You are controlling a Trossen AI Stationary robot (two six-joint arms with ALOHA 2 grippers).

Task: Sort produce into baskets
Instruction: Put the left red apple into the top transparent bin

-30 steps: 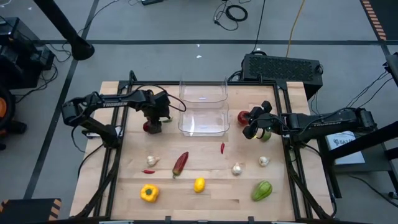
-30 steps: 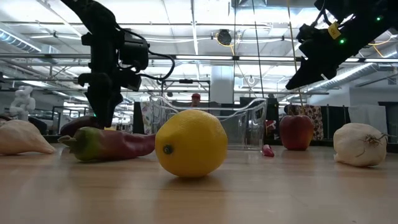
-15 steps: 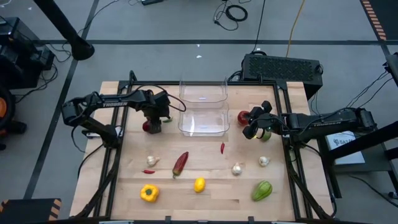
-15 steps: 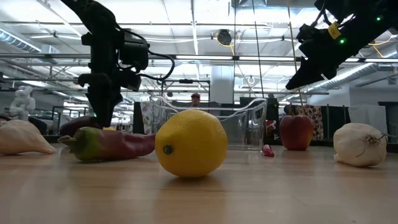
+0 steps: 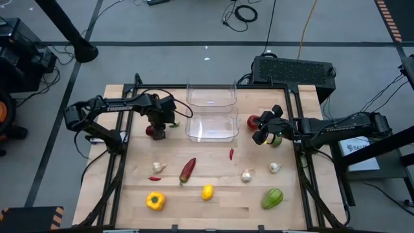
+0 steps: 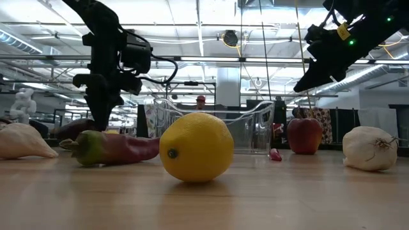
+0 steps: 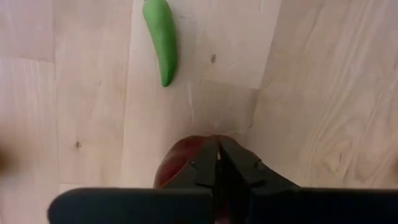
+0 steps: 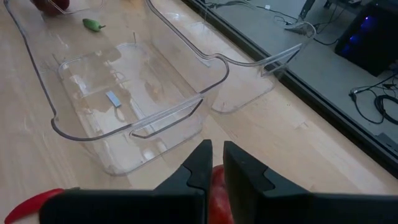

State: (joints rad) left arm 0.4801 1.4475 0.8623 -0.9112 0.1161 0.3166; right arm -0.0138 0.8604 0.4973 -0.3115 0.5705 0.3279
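Observation:
My left gripper [image 5: 157, 124] is shut, points down and stands at a dark red apple [image 5: 150, 131] left of two clear bins [image 5: 211, 123]; the apple rests on the table. It also shows in the left wrist view [image 7: 177, 165]. A green chilli [image 7: 160, 40] lies beyond it. My right gripper [image 5: 261, 132] is shut and hangs above a second red apple [image 5: 251, 122] right of the bins, well clear of it in the low view [image 6: 305, 135]. My left gripper has its shut fingertips [image 7: 217, 146] against the upper part of the dark red apple [image 7: 180, 158], on the side toward the bins. The fingers come from above, pointing down. The apple sits on the table.
On the near half of the table lie garlic bulbs [image 5: 158, 167] [image 5: 246, 175] [image 5: 274, 167], red chillies [image 5: 154, 178] [image 5: 231, 153], a dark red pepper [image 5: 187, 169], a yellow pepper [image 5: 154, 200], a lemon [image 5: 207, 191] and a green pepper [image 5: 272, 197]. A black box [image 5: 294, 70] stands at the far right.
My left gripper has gone a little toward the table's left edge and has closed, and the dark red apple has shifted leftward on the table with it. My right gripper has kept still.

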